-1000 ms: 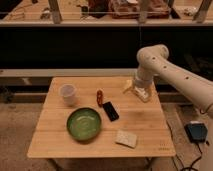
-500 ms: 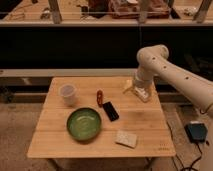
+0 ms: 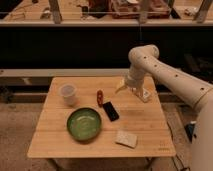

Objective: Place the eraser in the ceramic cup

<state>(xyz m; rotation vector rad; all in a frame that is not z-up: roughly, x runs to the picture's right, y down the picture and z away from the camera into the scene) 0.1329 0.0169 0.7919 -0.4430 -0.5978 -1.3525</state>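
Reaching the eraser (image 3: 111, 110), a flat matte-black slab lying mid-table just right of the glossy green bowl (image 3: 84, 123), called for the gripper (image 3: 129, 90), which hung wide open and empty over the far right of the wooden table (image 3: 55, 136), to descend square across its narrow width. The ceramic cup (image 3: 68, 94), smooth, white and round, stood far left, and its small mouth probably demanded an end-first drop.

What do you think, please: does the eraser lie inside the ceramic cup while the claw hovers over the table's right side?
Not inside: the camera view shows the eraser on the table beside the green bowl, outside the ceramic cup; the claw does hover there.
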